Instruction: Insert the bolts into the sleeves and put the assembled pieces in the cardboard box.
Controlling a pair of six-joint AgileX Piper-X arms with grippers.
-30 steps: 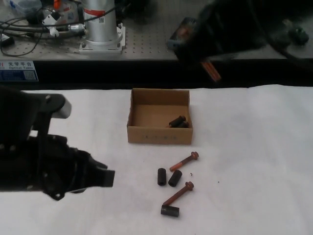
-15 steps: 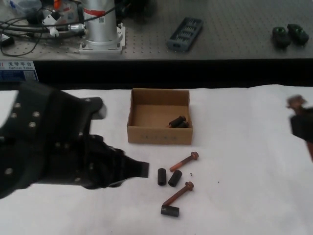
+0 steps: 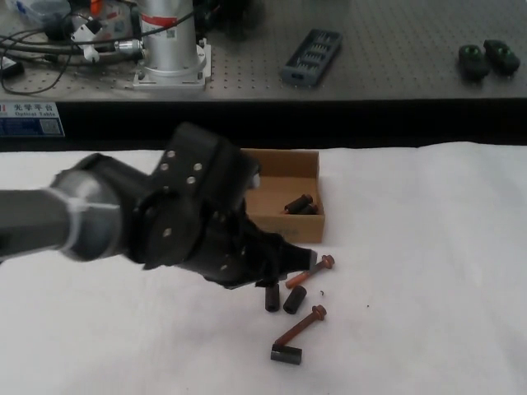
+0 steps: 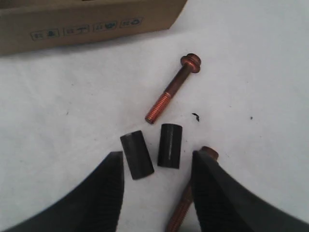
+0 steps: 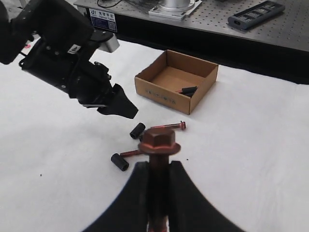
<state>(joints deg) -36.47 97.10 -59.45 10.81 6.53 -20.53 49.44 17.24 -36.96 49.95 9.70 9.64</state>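
My left gripper (image 4: 155,159) is open just above two black sleeves (image 4: 136,154) (image 4: 170,145) lying side by side on the white cloth. A copper bolt (image 4: 174,89) lies between them and the cardboard box (image 4: 87,21). A second bolt (image 4: 186,203) is partly hidden by one finger. In the high view the left arm (image 3: 189,222) covers the box's left side; a third sleeve (image 3: 286,355) lies by the second bolt (image 3: 300,325). Dark assembled pieces (image 3: 300,203) rest inside the box (image 3: 288,224). My right gripper (image 5: 158,193) is shut on a copper bolt (image 5: 158,144), head up, held well above the cloth.
A white cloth (image 3: 428,271) covers the bench, bare to the right of the parts. Behind it runs a perforated metal shelf with a grey post (image 3: 169,41), cables, a dark ribbed tray (image 3: 311,56) and two black knobs (image 3: 486,58).
The left arm has swung right and forward across the cloth, ending over the two sleeves. The other arm, at the right edge half a second ago, has left the high view.
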